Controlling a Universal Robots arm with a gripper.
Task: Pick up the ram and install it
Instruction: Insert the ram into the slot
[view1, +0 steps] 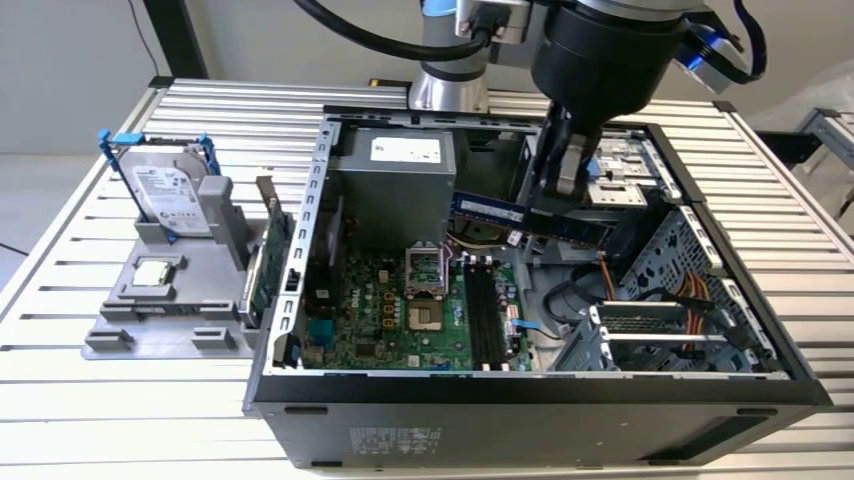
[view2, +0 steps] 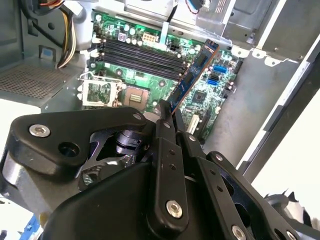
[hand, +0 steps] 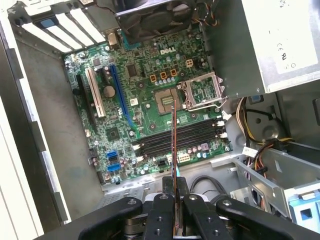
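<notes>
The ram (view1: 531, 217), a dark blue-green stick with black chips, hangs in the air over the open computer case (view1: 300, 290), with my gripper (view1: 558, 198) shut on the middle of it. It sits level and above the right part of the motherboard (view1: 400, 320), clear of the black memory slots (view1: 487, 312) below. The first wrist view has the ram (hand: 174, 142) edge-on between the fingers (hand: 162, 212), running out over the memory slots (hand: 182, 137). In the second wrist view the ram (view2: 192, 80) slants away from the gripper (view2: 168, 114) over the board.
A grey holder (view1: 160, 315) at the exterior view's left carries a silver hard drive with blue handle (view1: 174, 195) and a green expansion card (view1: 267, 270). Inside the case are the power supply (view1: 394, 185), the open processor socket (view1: 427, 270) and a drive cage with cables (view1: 667, 300).
</notes>
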